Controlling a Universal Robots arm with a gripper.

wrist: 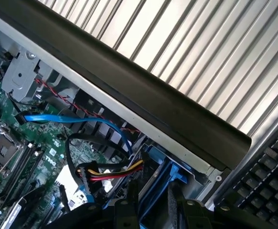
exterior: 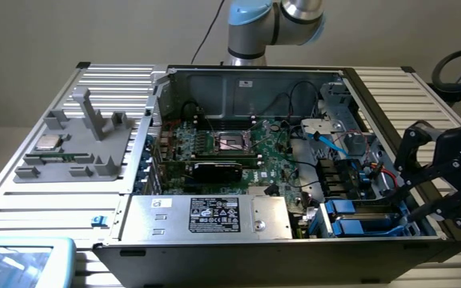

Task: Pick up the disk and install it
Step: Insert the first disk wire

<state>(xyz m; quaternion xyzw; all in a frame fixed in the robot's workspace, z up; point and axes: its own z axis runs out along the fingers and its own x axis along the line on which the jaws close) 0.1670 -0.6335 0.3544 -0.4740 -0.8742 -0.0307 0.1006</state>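
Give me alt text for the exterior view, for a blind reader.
A robot gripper reaches into the blue drive bay of an open computer case, at the exterior view's right. A grey fixture holding a processor chip lies at the exterior view's left.

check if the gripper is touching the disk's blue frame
Cannot tell. In the wrist view the gripper sits right by the disk's blue frame, but neither contact nor a gap shows plainly. In the exterior view that spot is hidden.

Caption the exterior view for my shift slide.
Gripper at the blue drive frames in the open computer case, on the exterior view's right.
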